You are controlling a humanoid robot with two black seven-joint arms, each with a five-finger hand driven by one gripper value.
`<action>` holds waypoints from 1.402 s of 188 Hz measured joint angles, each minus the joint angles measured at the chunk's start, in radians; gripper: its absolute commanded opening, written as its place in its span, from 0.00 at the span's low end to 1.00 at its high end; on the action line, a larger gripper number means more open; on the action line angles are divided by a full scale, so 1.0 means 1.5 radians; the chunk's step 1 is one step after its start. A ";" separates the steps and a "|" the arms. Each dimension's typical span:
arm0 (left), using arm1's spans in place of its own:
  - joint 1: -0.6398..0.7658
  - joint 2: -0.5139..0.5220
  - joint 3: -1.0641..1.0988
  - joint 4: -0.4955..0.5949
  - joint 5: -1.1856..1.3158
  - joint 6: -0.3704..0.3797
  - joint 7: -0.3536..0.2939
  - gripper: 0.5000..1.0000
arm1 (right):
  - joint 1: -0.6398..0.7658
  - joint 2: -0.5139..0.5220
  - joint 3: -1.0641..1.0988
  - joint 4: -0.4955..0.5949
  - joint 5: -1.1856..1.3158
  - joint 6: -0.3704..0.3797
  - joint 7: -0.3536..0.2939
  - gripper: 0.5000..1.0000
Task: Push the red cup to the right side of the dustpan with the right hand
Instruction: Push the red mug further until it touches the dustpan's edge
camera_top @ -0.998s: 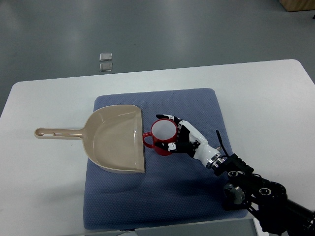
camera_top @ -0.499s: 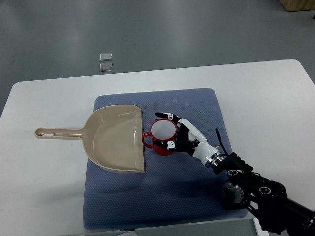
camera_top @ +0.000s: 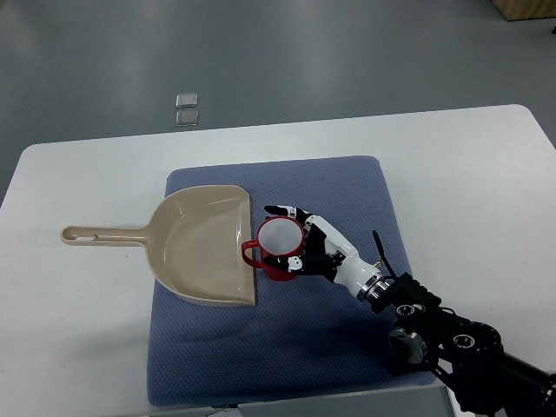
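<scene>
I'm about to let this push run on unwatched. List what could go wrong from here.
1. The red cup already has its handle over the open lip of the beige dustpan; further pushing may slide it into the pan or shove the pan along the blue mat.
2. The right hand cups the cup's right side, front and back, but it could still tip or rotate away.

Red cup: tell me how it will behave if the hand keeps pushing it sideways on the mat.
The red cup looks rigid, so it should probably slide as one piece rather than deform. It stands upright on the textured blue mat, which may drag at its base and tip it. Its handle already touches the dustpan, so that may shift too. The right hand cups its side.
</scene>
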 measured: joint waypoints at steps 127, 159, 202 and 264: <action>0.000 0.000 0.000 0.000 0.000 0.000 0.000 1.00 | 0.001 0.000 -0.023 0.010 -0.009 0.000 0.000 0.85; 0.000 0.000 0.000 0.000 0.000 0.000 0.000 1.00 | 0.003 0.000 -0.024 0.010 -0.009 0.001 0.000 0.85; 0.000 0.000 0.000 0.000 0.000 0.000 0.000 1.00 | 0.004 0.000 -0.024 0.021 -0.009 0.007 0.000 0.85; 0.000 0.000 0.000 0.000 0.000 0.000 0.000 1.00 | 0.004 0.000 -0.020 0.038 -0.008 0.009 0.000 0.85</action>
